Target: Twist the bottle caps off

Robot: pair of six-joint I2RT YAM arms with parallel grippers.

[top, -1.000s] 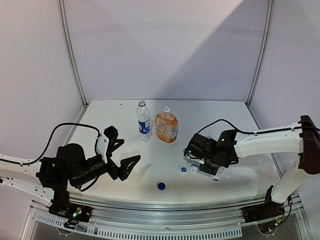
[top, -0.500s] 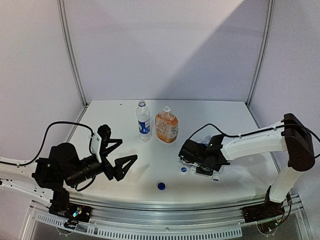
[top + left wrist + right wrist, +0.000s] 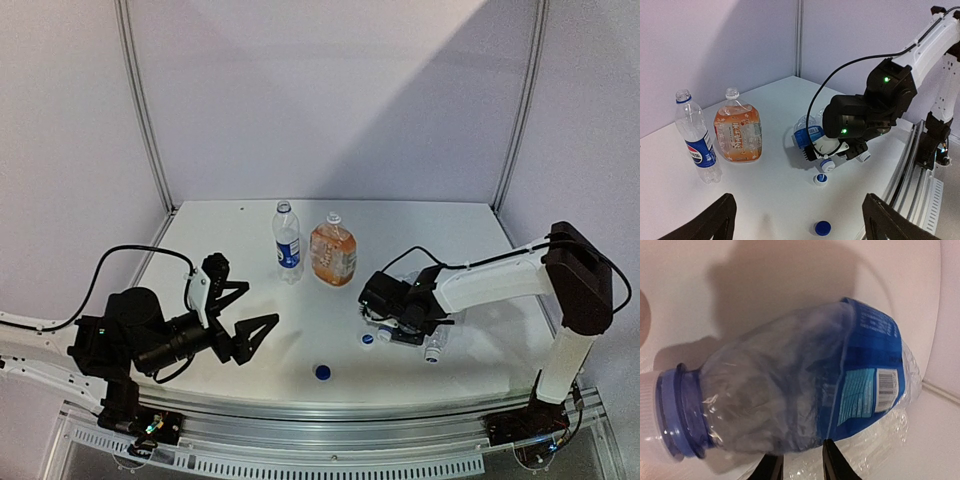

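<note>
Two bottles stand at the back: the Pepsi-labelled one (image 3: 287, 240) (image 3: 696, 140) and the squat orange one (image 3: 332, 253) (image 3: 738, 132), both with bare necks. A blue-labelled clear bottle (image 3: 805, 385) (image 3: 807, 135) lies on its side with its white cap (image 3: 646, 412) (image 3: 826, 165) on. My right gripper (image 3: 388, 322) (image 3: 800, 452) is low over it, fingers a narrow gap apart at its lower edge, crumpled clear plastic behind them. A plain clear bottle (image 3: 435, 346) lies beside it. Two loose caps lie in front: blue (image 3: 322, 372) (image 3: 822, 228) and white-rimmed (image 3: 368, 339) (image 3: 820, 178). My left gripper (image 3: 250, 308) (image 3: 800, 220) hangs open and empty.
The white table (image 3: 240, 230) is walled on three sides, with a metal rail (image 3: 330, 440) along its near edge. The right arm's black cable (image 3: 840, 75) loops above the lying bottles.
My right gripper has slid a little left over the lying bottles and its fingers have drawn closer together. The left arm has barely shifted and stays open.
</note>
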